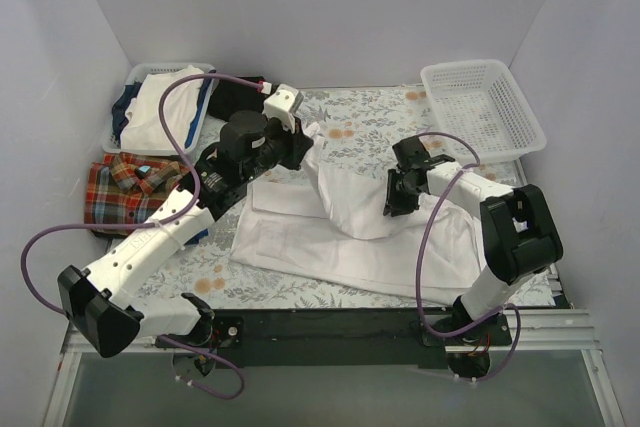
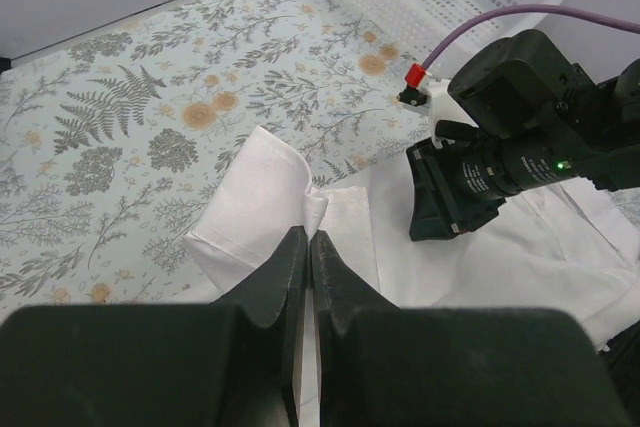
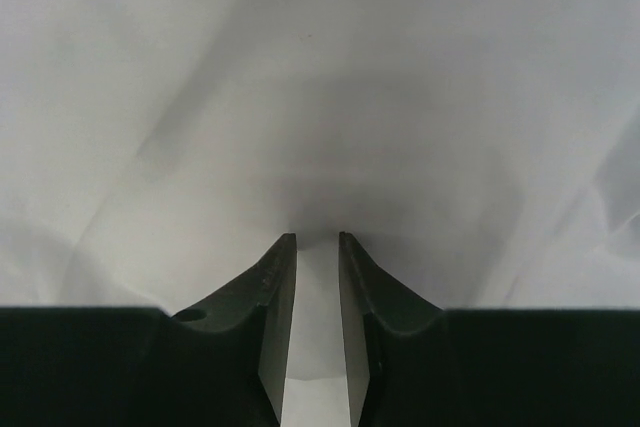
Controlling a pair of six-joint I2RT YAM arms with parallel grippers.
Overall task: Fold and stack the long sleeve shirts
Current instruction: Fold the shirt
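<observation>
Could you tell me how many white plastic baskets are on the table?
2. The left basket sits in the far left corner holding clothes; the right basket sits in the far right corner.

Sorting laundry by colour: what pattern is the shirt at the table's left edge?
Plaid shirt: red, orange, blue; best in top external.

Plain white shirt [image 1: 330, 242], red plaid shirt [image 1: 125, 187], floral table [image 1: 360, 122]
</observation>
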